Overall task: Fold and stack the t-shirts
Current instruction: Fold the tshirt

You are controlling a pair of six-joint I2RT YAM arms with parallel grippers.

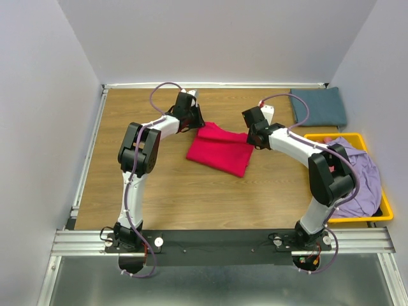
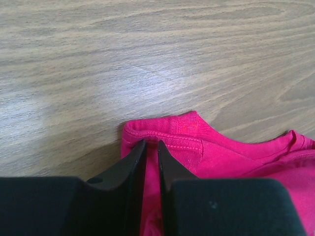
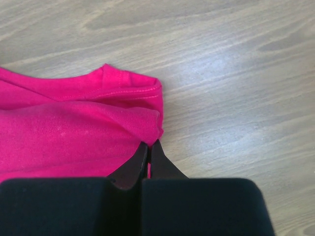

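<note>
Wood-grain table [image 1: 159, 191], pale walls [image 1: 38, 127] seemingly on three sides, bears crimson t-shirt [image 1: 220, 150].

lab cell: blank walls [image 1: 223, 38], aluminium-railed table [image 1: 191, 197].

Three t-shirts [image 1: 220, 150] show, and one yellow bin [image 1: 357, 219].

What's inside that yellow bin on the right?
A lavender shirt fills the yellow bin, spilling over its rim, with pink cloth at the far edge. Anything beneath is covered.
</note>
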